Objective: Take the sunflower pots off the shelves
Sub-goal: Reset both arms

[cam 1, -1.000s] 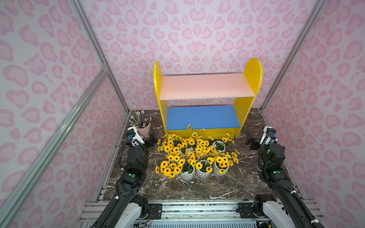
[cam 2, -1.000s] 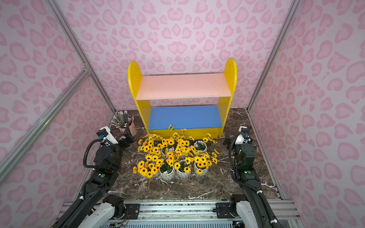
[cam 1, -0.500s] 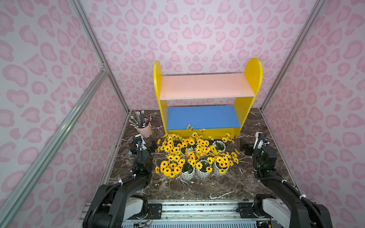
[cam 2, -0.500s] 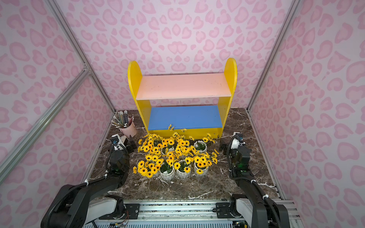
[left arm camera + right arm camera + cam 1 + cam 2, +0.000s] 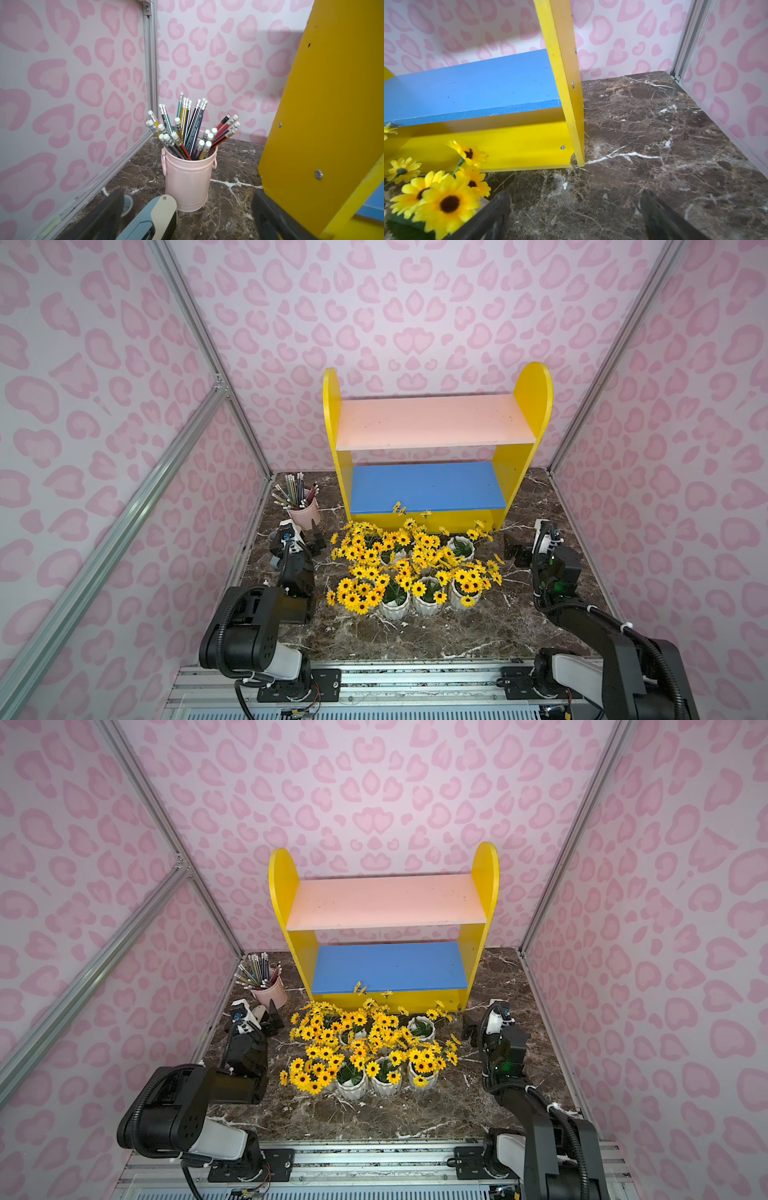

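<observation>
White ribbed pots (image 5: 427, 606) are standing clustered before the shelves (image 5: 432, 423), their yellow, dark-centred sunflowers (image 5: 419, 588) overlapping. The left gripper (image 5: 189, 192) and right gripper (image 5: 575, 194) are hanging spread wide, holding nothing

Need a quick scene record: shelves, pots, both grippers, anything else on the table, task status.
shelves: upper pink board and lower blue board both bare
sunflower pots: clustered on the marble table, just in front of the shelves; blooms hide the exact count
left gripper: open, empty, beside the pink pencil cup
right gripper: open, empty, near the shelves' right end
task status: looks done; no pot on either board
</observation>
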Motion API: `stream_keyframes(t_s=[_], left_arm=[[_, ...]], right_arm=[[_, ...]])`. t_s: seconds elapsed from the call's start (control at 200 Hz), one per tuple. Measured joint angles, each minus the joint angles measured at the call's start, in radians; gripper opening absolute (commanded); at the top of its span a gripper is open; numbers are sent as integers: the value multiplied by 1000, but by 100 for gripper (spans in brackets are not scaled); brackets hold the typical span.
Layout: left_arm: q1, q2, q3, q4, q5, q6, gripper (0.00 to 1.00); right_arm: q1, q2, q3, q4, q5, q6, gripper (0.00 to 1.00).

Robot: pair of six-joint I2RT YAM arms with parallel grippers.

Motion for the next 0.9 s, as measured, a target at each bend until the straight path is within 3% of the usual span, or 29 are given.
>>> stream_keyframes(t_s=[0.335,0.475,0.6,0.7,0.79,0.905], left_arm=[[-8,7,38,-15,23,1,97],[-15,7,40,-16,22,2,97],[-22,8,45,-23,17,5,97],[-27,9,47,-35,12,9,97],[-27,9,48,-35,6,9,97],[-27,9,48,-35,3,9,97]], right_arm=[[35,81,-129,275,14,-34,99],[105,200,-188,483,67,-61,100],[136,396,-241,697,117,-93,100],[161,385,-203,679,162,-101,100],[123,403,-71,660,192,-85,100],[92,398,-50,610,211,-63,100]])
